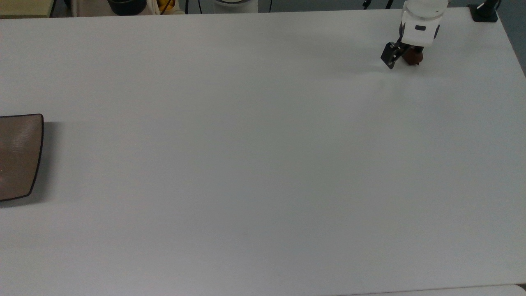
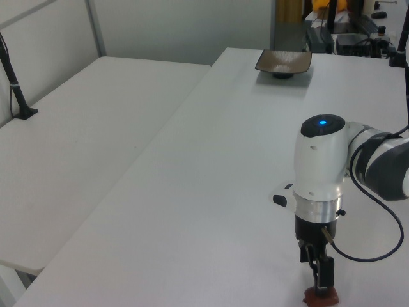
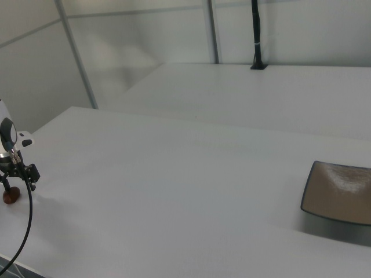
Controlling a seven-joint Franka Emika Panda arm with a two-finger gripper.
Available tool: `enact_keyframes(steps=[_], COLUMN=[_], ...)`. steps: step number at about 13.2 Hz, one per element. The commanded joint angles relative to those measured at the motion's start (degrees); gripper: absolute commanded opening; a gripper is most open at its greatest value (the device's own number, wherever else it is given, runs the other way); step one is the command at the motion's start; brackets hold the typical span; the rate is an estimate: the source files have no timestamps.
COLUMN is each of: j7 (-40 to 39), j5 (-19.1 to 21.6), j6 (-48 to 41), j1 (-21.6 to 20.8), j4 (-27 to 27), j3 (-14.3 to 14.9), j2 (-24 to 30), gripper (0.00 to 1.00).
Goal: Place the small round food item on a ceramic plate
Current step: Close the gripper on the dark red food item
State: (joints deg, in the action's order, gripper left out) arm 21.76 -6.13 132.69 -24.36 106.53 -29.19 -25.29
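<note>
Gripper lowered over the small round food item on the white table, fingers spread either side of it, ceramic plate well apart, at the table's opposite end.

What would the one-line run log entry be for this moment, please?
phase: reaching | gripper: open, lowered around chestnut | chestnut: on table | plate: bare, far across table

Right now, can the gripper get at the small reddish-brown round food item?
Probably yes: the gripper is down at the small reddish-brown round food item, fingers open on either side of it, with nothing else nearby on the white table.
</note>
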Motion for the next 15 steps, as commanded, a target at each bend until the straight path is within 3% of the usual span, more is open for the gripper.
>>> enact_keyframes(steps=[1,7,12,15], j7=[1.6,1.6,1.2,-0.1], j5=[-1.2,-1.4,-4.2,-4.4], j6=[0.5,0.5,0.5,0.5], j1=[-0.8,-0.9,-1.6,-1.6], j4=[-0.5,-0.5,-0.1,0.2], j3=[0.0,-2.1,-2.3,-2.3], j2=[-0.3,-0.2,-0.3,-0.5], gripper=[1.0,1.0,0.47,0.37])
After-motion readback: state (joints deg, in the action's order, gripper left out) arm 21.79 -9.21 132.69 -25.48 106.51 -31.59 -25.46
